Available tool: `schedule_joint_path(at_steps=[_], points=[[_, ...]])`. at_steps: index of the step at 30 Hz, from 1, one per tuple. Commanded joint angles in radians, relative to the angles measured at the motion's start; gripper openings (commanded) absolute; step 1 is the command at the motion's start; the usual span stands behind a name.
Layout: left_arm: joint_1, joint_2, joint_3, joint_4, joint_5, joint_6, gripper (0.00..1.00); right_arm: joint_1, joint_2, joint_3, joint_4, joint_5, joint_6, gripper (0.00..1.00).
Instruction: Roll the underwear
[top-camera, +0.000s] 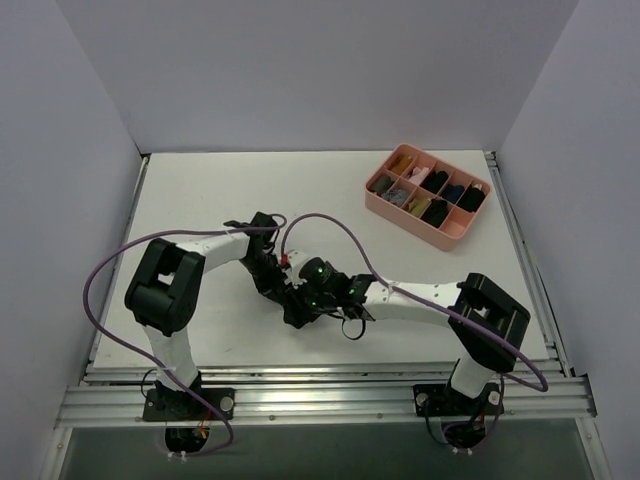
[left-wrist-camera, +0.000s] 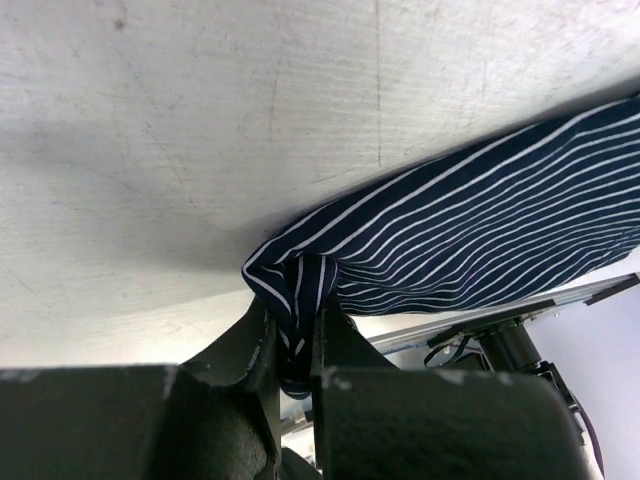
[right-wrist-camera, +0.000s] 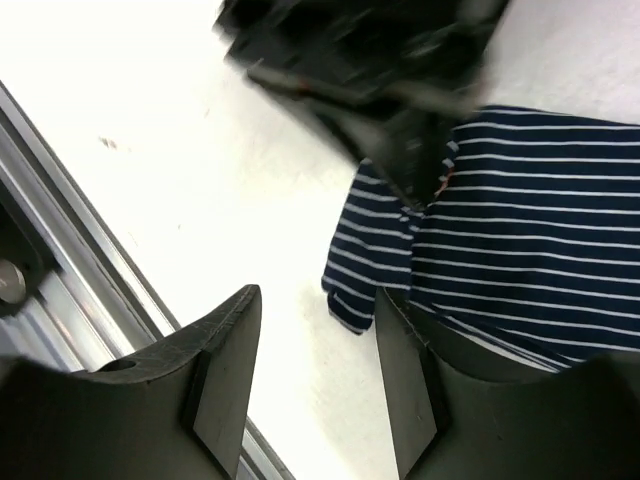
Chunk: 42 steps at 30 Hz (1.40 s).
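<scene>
Where the 2 arms meet near the front middle of the table (top-camera: 200, 200), the underwear (left-wrist-camera: 480, 220) lies spread on the white surface, navy with thin pale stripes. The left gripper (left-wrist-camera: 297, 345) is clamped on a bunched corner of it, the cloth pinched tight between its 2 dark fingers. The right gripper (right-wrist-camera: 315, 305) has its jaws apart and holds nothing. A loose corner of the garment sits in the gap, and 1 finger overlaps the cloth's edge, though I cannot tell whether it touches. From above, the garment is almost wholly hidden beneath both grippers. A pink divided tray (top-camera: 410, 218) sits well apart at the far right.
</scene>
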<state>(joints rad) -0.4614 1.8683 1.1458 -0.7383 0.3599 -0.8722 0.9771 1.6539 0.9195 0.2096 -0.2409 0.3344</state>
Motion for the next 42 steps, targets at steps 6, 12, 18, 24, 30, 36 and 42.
schedule_joint_path(at_steps=[6,12,18,24,30,36,42], points=[[-0.01,0.057,0.022,-0.128,-0.053,0.045,0.02,0.115,0.061,0.099,-0.113,0.311,-0.126,0.45],[-0.01,0.061,0.034,-0.144,-0.053,0.045,0.02,0.149,0.102,0.136,-0.13,0.367,-0.161,0.44],[-0.011,0.058,0.04,-0.142,-0.036,0.042,0.02,0.153,0.135,0.116,-0.102,0.364,-0.146,0.25],[0.007,0.019,0.042,-0.167,-0.064,0.044,0.21,0.068,0.127,0.009,0.002,0.206,-0.051,0.01],[0.061,-0.103,0.025,-0.171,-0.125,0.027,0.5,-0.05,0.127,-0.149,0.134,0.017,0.031,0.0],[0.046,-0.187,0.014,-0.136,-0.194,0.025,0.57,-0.123,0.194,-0.177,0.181,-0.138,0.064,0.0],[0.04,-0.257,-0.055,-0.025,-0.181,0.001,0.62,-0.159,0.254,-0.168,0.189,-0.213,0.069,0.0]])
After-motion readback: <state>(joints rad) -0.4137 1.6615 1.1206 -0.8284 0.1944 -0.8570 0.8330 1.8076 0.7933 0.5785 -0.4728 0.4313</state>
